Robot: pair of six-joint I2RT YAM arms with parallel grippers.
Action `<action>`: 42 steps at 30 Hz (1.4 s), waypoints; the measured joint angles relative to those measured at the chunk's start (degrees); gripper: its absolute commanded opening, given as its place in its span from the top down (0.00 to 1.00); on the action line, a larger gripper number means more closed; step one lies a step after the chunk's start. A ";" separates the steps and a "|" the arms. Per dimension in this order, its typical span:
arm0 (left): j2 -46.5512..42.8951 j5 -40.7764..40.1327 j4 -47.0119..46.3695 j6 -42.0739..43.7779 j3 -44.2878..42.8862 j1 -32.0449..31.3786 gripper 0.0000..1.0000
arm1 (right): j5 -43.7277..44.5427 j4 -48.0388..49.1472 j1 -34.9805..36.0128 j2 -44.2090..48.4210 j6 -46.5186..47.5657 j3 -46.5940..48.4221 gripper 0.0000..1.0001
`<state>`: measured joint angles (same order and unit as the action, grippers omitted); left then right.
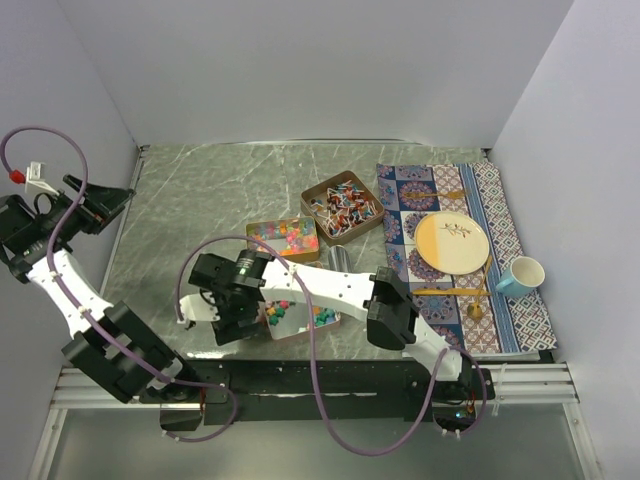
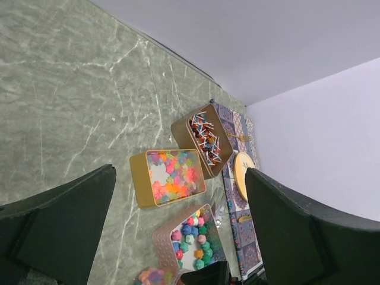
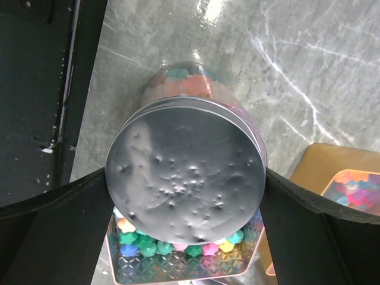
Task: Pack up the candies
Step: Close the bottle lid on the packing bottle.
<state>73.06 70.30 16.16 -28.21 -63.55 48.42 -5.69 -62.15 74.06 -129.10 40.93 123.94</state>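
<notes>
My right gripper [image 1: 235,303] [image 3: 185,178] is open around a small clear glass jar with a silver lid [image 3: 185,169]. The jar holds pastel candies [image 3: 184,89] and also shows in the left wrist view [image 2: 149,276]. It is at the left end of a pinkish embossed tin [image 3: 178,270] of star-shaped candies [image 3: 148,246] [image 2: 199,237]. A gold tin [image 1: 283,238] of pastel candies [image 2: 175,178] and a bronze tin [image 1: 342,206] of twist-wrapped candies [image 2: 206,141] stand behind. My left gripper [image 1: 105,205] [image 2: 181,172] is open and empty, raised near the left wall.
A patterned placemat [image 1: 500,200] at the right carries a cream plate [image 1: 452,243], a light-blue cup [image 1: 520,275] and wooden cutlery. A clear object [image 1: 335,258] lies between the tins and the mat. Grey walls close in the left, back and right.
</notes>
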 measured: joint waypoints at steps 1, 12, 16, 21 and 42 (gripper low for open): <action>0.00 0.28 -0.46 -0.20 -0.02 0.00 0.03 | -0.17 -0.02 -0.17 0.00 -0.17 0.00 0.00; -0.48 0.46 2.21 1.97 -0.09 0.00 0.03 | -4.15 -0.13 -5.38 0.00 -2.03 0.68 0.00; -1.01 0.42 3.15 2.80 -0.09 0.00 0.03 | -4.26 -0.07 -6.25 0.00 -2.14 1.11 0.00; -1.68 0.39 3.76 3.28 -0.04 0.00 0.03 | -4.28 -0.07 -6.21 0.00 -2.36 1.68 0.00; -2.99 0.02 5.18 4.02 1.51 0.00 0.03 | -4.83 0.02 -6.23 -3.19 -2.67 5.99 0.00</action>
<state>70.06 70.32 21.34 -24.18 -62.04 48.42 -10.52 -62.13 67.83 -132.29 38.26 129.93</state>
